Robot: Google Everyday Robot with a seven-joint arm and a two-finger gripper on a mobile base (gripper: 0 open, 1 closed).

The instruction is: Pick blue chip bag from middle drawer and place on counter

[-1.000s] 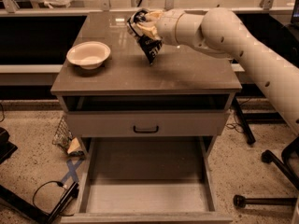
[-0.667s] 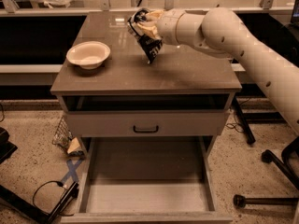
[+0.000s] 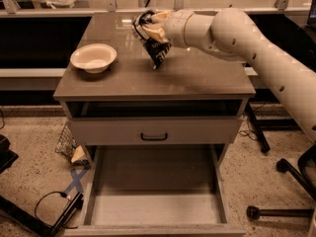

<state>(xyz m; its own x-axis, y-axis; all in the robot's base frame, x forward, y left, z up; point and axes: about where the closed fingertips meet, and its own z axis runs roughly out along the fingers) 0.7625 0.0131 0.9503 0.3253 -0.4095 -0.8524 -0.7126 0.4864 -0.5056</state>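
The blue chip bag point(image 3: 157, 49) is tilted at my gripper point(image 3: 148, 27), its lower corner at or just touching the counter point(image 3: 197, 75) near the middle back. The gripper is opening at the bag's top, and the pale arm reaches in from the right. The middle drawer point(image 3: 154, 181) is pulled wide open below, and its pale floor is bare.
A white bowl point(image 3: 94, 58) sits on the counter's left side. A shut drawer front with a black handle point(image 3: 154, 137) is above the open drawer. A chair base point(image 3: 276, 211) stands at the right. Cables and a crumpled wrapper point(image 3: 71, 149) lie on the floor at the left.
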